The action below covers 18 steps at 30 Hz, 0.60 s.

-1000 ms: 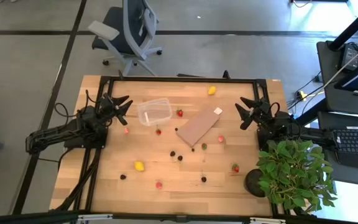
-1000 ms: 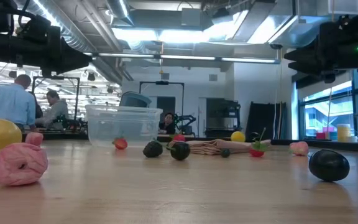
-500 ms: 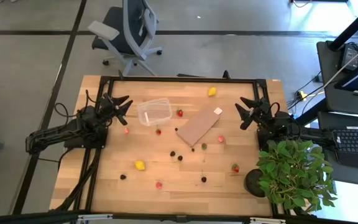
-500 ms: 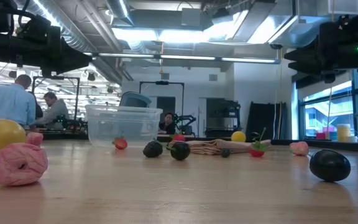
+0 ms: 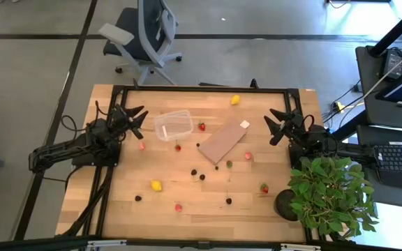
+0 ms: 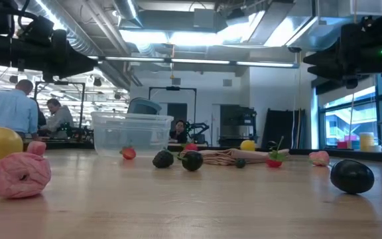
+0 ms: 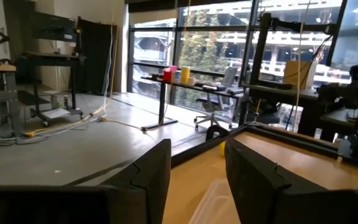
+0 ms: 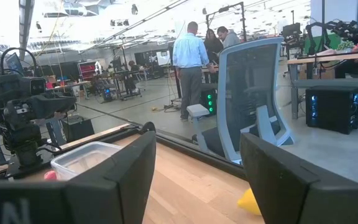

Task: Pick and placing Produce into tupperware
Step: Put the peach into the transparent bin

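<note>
Evidently waiting before first pick: left gripper (image 5: 137, 116) and right gripper (image 5: 276, 125) both hanging apart-fingered, holding nothing; next needing reach toward produce (image 5: 177, 147) beside tupperware (image 5: 173, 125)

The high view looks straight down from well above, taking in the whole table (image 5: 117, 209). The low view sits at tabletop height, looking level across the wood into the room behind. Each wrist view looks forward between its own two fingers, out over the table's edge. All four views share the tub (image 5: 173, 125) (image 6: 130, 131) (image 7: 215, 202) (image 8: 84, 158).
</note>
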Each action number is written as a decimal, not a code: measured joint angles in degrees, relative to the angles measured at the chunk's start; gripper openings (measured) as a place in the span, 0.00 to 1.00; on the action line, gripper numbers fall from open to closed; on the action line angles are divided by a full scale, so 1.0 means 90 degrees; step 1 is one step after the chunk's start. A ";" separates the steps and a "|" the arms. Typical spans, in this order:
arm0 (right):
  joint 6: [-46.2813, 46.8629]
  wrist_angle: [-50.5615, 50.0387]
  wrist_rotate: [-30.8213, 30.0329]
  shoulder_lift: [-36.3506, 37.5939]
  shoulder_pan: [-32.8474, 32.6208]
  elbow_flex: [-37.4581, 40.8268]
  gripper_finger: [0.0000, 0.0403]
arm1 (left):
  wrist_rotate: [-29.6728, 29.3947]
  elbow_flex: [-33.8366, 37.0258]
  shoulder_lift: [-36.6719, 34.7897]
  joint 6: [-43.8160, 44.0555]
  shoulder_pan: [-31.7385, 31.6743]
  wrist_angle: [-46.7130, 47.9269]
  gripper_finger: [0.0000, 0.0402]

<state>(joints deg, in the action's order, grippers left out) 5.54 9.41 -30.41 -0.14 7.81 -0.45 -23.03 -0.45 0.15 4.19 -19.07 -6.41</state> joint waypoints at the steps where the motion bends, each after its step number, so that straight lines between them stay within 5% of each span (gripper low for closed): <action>1: 0.0000 0.0000 0.0000 0.0002 0.0000 0.0000 0.58 | 0.0000 0.0000 0.0000 0.0000 0.0001 -0.0042 0.36; 11: 0.0029 0.0002 0.0000 0.0001 -0.0001 0.0000 0.58 | 0.0038 0.0000 0.0000 0.0020 0.0002 -0.0063 0.37; 18: 0.0022 0.0000 -0.0001 0.0001 -0.0001 0.0000 0.58 | 0.0190 0.0000 -0.0001 0.0182 0.0002 -0.0315 0.59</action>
<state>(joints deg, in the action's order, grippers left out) 5.74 9.41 -30.42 -0.13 7.80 -0.44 -21.32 -0.45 0.14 5.82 -19.05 -9.25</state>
